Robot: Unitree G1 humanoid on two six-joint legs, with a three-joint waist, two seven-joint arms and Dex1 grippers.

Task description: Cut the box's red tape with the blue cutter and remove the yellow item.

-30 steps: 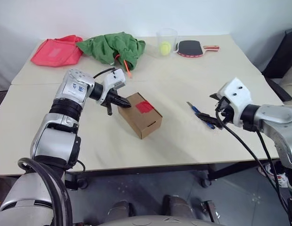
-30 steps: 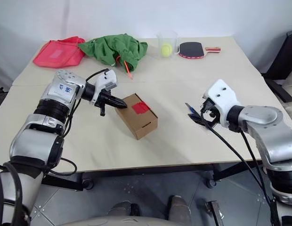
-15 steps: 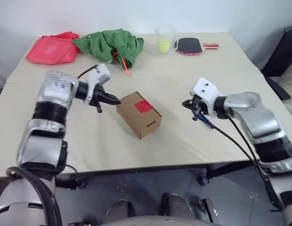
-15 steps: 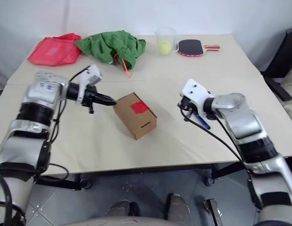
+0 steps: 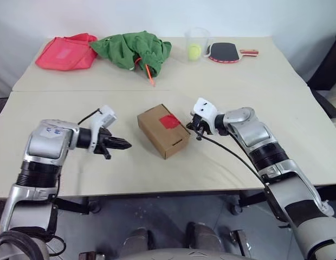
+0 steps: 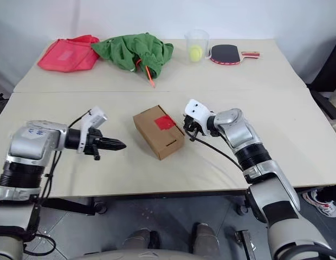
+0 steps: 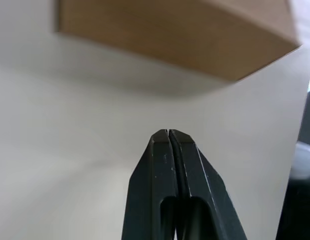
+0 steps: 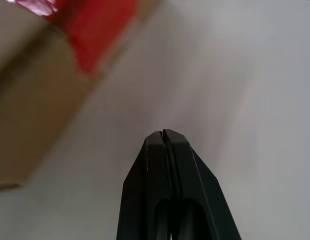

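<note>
Your box sits mid-tabletop, flap down, the red tape uncut, so the yellow item inside is yet to come out. Your right hand is pinched shut just beside the box's right end; I can't see the cutter in it. Your left hand is shut on nothing, near the box's left side. Along the far edge lie a pink bag, green cloth, cup and paddle, well clear.
</note>
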